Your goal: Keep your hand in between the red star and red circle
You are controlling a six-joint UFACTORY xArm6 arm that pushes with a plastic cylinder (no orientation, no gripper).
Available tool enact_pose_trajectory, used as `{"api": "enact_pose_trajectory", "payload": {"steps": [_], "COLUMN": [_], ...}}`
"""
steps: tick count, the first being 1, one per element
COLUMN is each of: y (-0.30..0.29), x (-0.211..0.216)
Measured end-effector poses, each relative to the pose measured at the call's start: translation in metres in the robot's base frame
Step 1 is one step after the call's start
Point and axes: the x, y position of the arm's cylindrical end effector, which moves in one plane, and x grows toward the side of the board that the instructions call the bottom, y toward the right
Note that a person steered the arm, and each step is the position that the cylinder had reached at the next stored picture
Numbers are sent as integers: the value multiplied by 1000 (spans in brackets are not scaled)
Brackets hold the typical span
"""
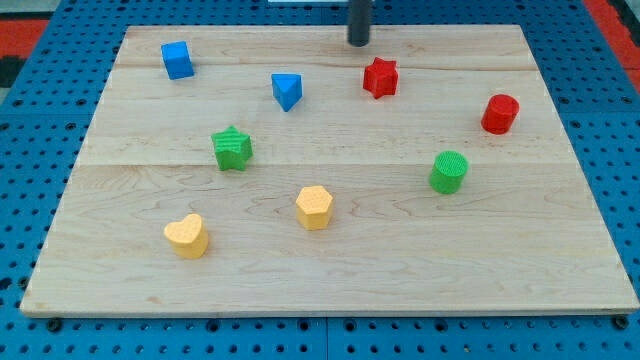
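Observation:
The red star (380, 77) lies near the view's top, right of the middle. The red circle (499, 114) stands at the view's right, a little lower. My tip (359, 43) is at the board's top edge, just above and slightly left of the red star, not touching it. It is far to the left of the red circle.
The wooden board (320, 270) also holds a blue cube (177, 60), a blue triangle-like block (287, 90), a green star (232, 149), a green circle (449, 172), a yellow hexagon (313, 207) and a yellow heart (187, 236). Blue pegboard surrounds the board.

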Motion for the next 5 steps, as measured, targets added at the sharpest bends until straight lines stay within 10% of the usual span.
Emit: {"api": "enact_pose_trajectory", "payload": {"steps": [2,4,5], "y": [124,107,79], "x": [19,87,55]}}
